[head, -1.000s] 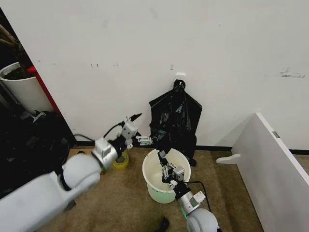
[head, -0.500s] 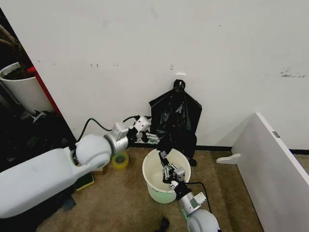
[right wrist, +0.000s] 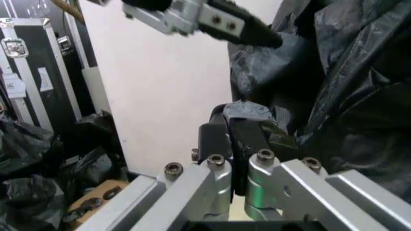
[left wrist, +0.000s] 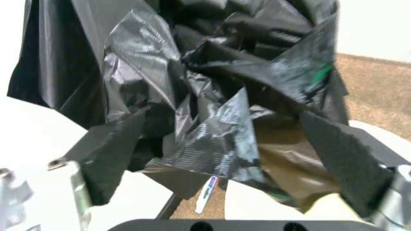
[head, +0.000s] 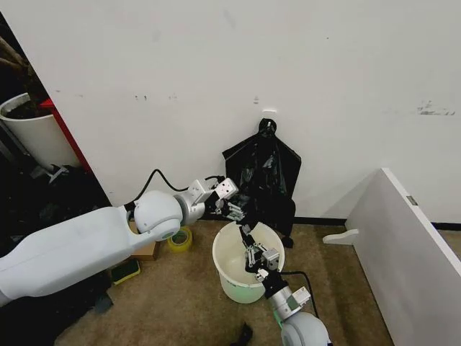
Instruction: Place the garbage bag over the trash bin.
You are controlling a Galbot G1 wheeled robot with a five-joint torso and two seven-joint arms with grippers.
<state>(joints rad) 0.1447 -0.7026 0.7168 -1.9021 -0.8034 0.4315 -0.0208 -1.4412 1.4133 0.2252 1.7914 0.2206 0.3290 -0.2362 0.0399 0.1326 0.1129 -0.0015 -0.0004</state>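
Brown carpet floor against a white wall, and the small round white plastic trash bin (head: 247, 270) sits right at the wall. Thin, glossy, crinkled black plastic garbage bag (head: 261, 180) hangs directly above the bin's far rim. Stuff looks super light, floppy and slippery, so I'd grab a bunched edge near the rim. Left gripper (head: 235, 210) is spread open against the bag; the left wrist view shows folds between its fingers. Right gripper (right wrist: 241, 137), over the bin, looks pinched on a bag fold.

Right claw (right wrist: 239, 132): fingers closed, pinching a fold of black bag (right wrist: 340, 82); left claw (right wrist: 218, 21) near the wall (right wrist: 167, 86).
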